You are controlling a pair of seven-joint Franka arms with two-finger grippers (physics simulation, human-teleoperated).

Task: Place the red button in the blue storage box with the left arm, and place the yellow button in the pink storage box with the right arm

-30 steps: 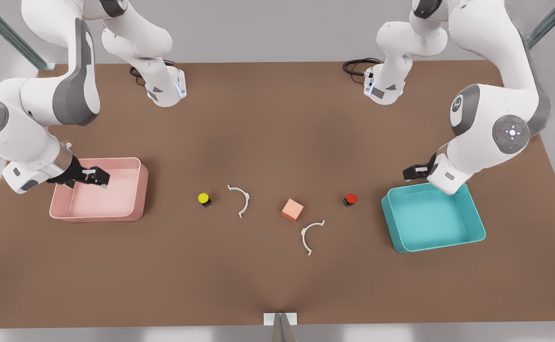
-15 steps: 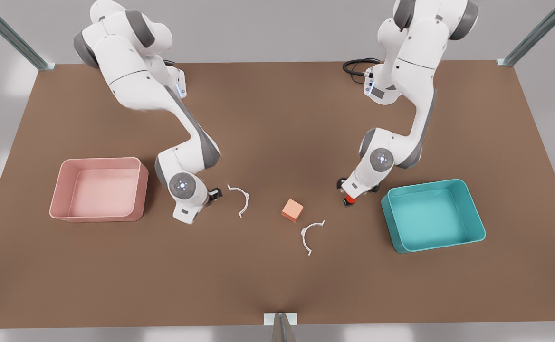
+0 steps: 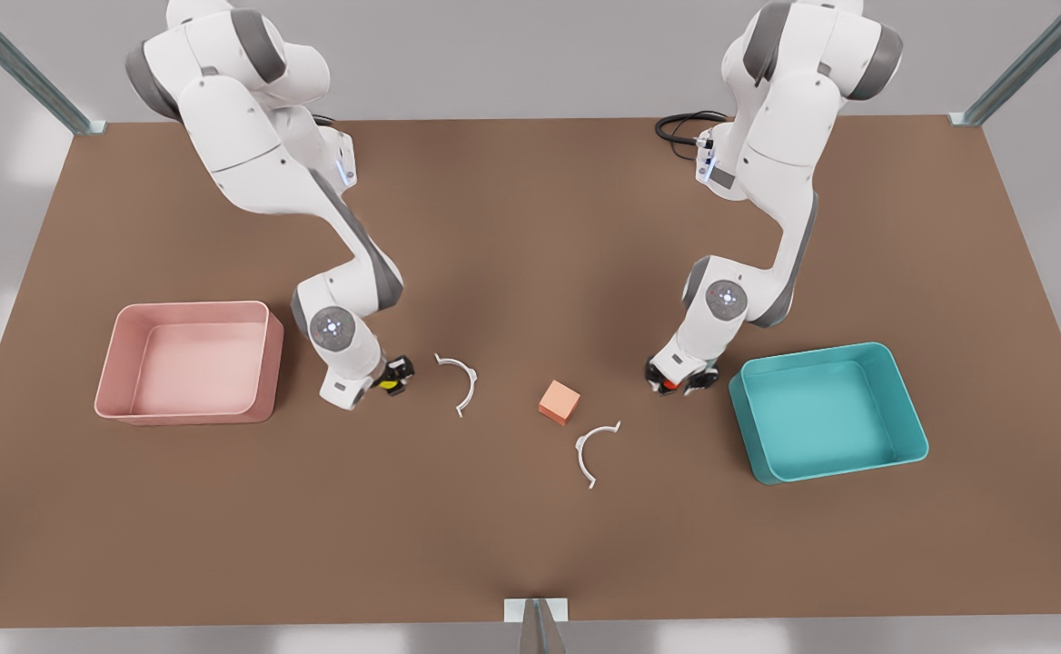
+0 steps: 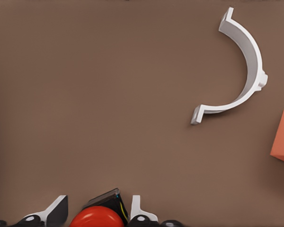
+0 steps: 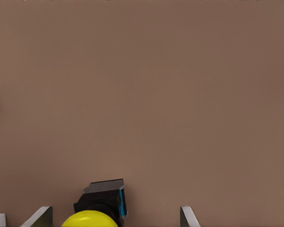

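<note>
Neither button is boxed yet; the left claw (image 3: 673,382) straddles the red button (image 3: 669,384) on the table (image 3: 530,545), fingers near but not visibly clenched; the right claw (image 3: 391,381) hangs spread around the yellow button (image 3: 392,385); blue box (image 3: 894,450) and pink box (image 3: 113,400) await.

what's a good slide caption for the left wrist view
Left gripper straddling the red button on the table, white clip beyond.
</note>
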